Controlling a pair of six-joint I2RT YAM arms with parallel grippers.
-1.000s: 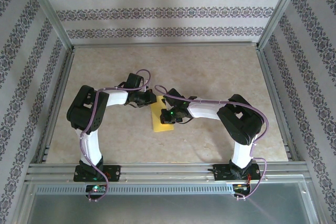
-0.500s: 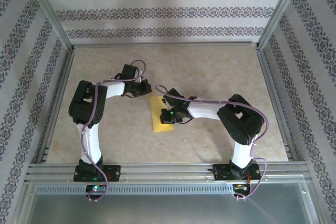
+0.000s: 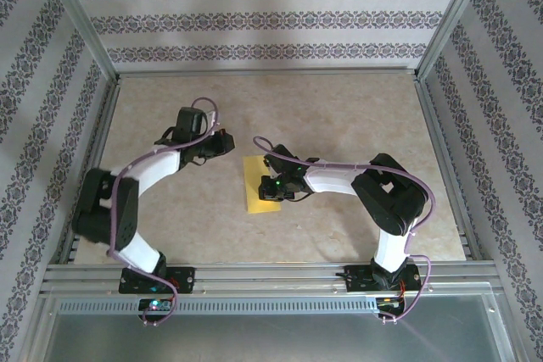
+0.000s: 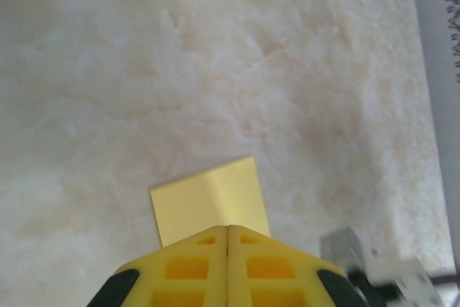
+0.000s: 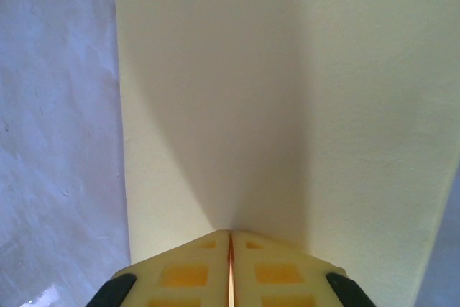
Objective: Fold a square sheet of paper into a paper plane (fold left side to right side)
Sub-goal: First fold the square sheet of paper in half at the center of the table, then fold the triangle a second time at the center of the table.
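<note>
Right jaws shut over paper (image 3: 253,184); left jaws shut, beside edge.

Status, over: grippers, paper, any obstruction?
Left gripper shut, clear of the square sheet of paper. Right gripper shut, tips down on it. Sheet lies creased on table. Nothing in the way.

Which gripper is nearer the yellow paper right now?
Right. The right gripper is directly over the yellow paper, closed fingertips low above the sheet. The left gripper is off the paper, beyond its far left corner, not touching it.
</note>
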